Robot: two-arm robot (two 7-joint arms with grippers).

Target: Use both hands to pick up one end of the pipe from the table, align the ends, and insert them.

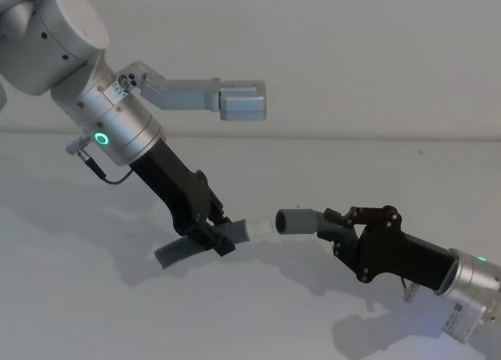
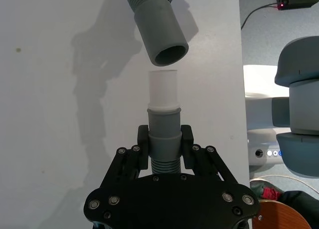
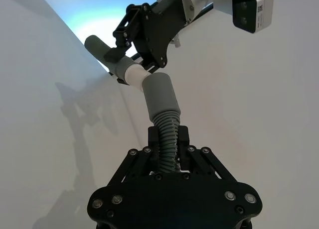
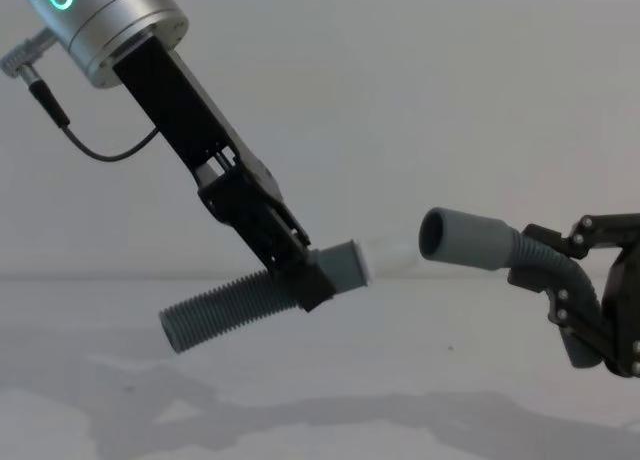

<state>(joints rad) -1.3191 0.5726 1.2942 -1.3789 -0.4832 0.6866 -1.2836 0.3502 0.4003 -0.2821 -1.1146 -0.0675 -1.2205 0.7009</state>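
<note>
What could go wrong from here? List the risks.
1. The socket cuff sits tilted to the white tip of the left gripper's pipe piece, so the tip may catch its rim.
2. The right gripper grips flexible ribbed hose behind the cuff; pushing could buckle it.

2 arms reaching inward, left gripper (image 1: 213, 233) angled down from a silver wrist (image 1: 125, 113) with a lit green ring (image 1: 102, 138), jaws clamped on a ribbed hose piece (image 1: 176, 252), right gripper (image 1: 338, 228) low, pointing left, jaws clamped on the second hose piece (image 1: 297, 221), grippers facing, apart
</note>
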